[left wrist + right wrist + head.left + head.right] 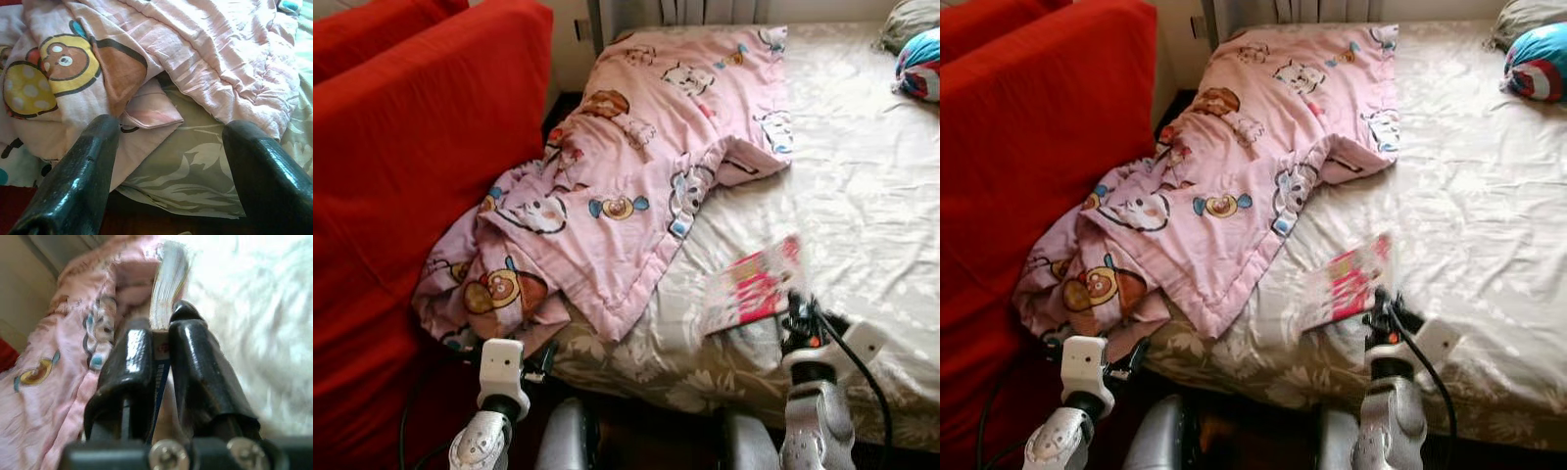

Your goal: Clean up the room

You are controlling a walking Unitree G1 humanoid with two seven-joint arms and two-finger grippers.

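a bed (pixel 862 196) with a pale, leaf-patterned cover takes up most of the scene. a pink blanket (pixel 636 166) printed with cartoon animals lies crumpled over the bed's left half, running from the head of the bed down to the near corner, where it bunches up and hangs over the edge. pressed against that side is a red sofa (pixel 401 196), its back rising beside the blanket. at the far right of the bed sits a blue and red pillow (pixel 918 64), with a pale cushion (pixel 911 18) just behind it.

a thin pink and white book (pixel 754 286) is near the bed's front edge, just right of the blanket's hanging corner. the right gripper (pixel 159 345) has its two black fingers clamped on the book's lower edge, and the pages rise up beyond the fingertips, seen edge-on in the right wrist view. a black cable (pixel 862 367) loops beside that wrist.

the left gripper (pixel 166 142) sits low at the bed's near left corner, fingers spread wide and holding nothing, pointing at the bunched blanket and the cover beneath it. the blanket's folds lie directly ahead of those fingers.
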